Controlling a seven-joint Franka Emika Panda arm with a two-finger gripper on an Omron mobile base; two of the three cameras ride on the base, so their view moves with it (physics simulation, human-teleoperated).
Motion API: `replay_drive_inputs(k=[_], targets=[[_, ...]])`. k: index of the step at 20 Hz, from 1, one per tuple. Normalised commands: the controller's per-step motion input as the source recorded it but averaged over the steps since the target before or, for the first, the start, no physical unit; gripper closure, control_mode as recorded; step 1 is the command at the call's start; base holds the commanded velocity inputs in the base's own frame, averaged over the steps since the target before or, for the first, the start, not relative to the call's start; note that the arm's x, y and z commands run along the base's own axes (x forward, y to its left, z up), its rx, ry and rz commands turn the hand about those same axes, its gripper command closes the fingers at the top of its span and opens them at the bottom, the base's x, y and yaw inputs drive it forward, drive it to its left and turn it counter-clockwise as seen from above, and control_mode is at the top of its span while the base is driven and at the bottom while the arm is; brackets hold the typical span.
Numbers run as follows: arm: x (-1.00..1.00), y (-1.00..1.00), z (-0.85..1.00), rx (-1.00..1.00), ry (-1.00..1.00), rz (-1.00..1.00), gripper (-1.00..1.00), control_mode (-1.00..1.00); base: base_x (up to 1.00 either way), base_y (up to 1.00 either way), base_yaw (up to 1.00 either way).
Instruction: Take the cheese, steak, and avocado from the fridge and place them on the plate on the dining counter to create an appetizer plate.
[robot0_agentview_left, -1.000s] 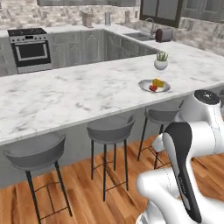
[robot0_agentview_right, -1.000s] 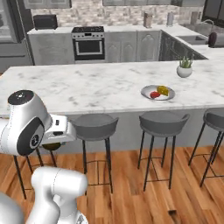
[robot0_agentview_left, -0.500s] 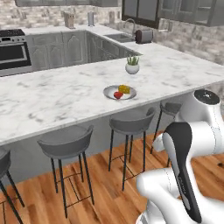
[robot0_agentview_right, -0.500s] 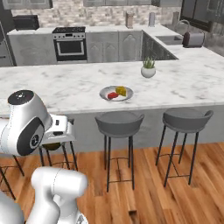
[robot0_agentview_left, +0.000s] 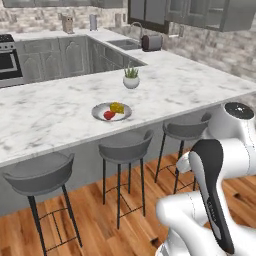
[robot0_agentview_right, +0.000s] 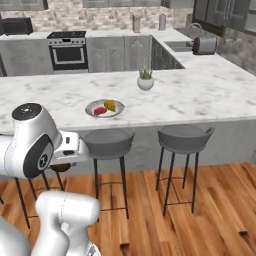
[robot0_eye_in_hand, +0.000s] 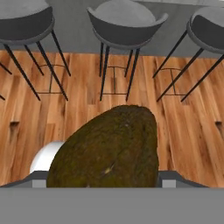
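A: What sits on the counter (robot0_agentview_left: 55, 107), going from the left?

B: Taking the plate (robot0_agentview_left: 98, 113) as the marker: a range (robot0_agentview_right: 68, 48) stands far behind it to the left, against the back wall. The plate itself lies near the counter's front edge, above a grey stool (robot0_agentview_left: 125, 146). On it the steak (robot0_agentview_left: 109, 115) is the left piece and the cheese (robot0_agentview_left: 117, 107) the right one, just beside each other.

A: And right of the plate?

B: A small white pot with a green plant (robot0_agentview_left: 131, 78) stands behind and to the right of the plate, well apart from it. Further back right, beyond the plate, a dark toaster (robot0_agentview_right: 204, 45) sits by the sink.

A: Where is the avocado (robot0_eye_in_hand: 107, 152)?

B: In the hand view it lies close before the camera, between the fingers, over the wooden floor (robot0_eye_in_hand: 183, 127) with stool legs beyond it. The gripper (robot0_eye_in_hand: 105, 181) is spread wide around it and grips it. It is down in front of the stools, lower than the plate and well apart from it.
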Motion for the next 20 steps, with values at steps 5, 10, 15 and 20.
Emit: replay_drive_inputs(k=[5,10,15,20], targets=[[0.0,0.0,0.0,0.0,0.0,0.0,1.0,1.0,0.55,0.34,0.0],[0.0,0.0,0.0,0.0,0.0,0.0,1.0,1.0,0.54,0.39,0.0],[0.0,0.0,0.0,0.0,0.0,0.0,1.0,1.0,0.58,-0.03,0.0],[0.0,0.0,0.0,0.0,0.0,0.0,1.0,1.0,0.6,-0.07,0.0]])
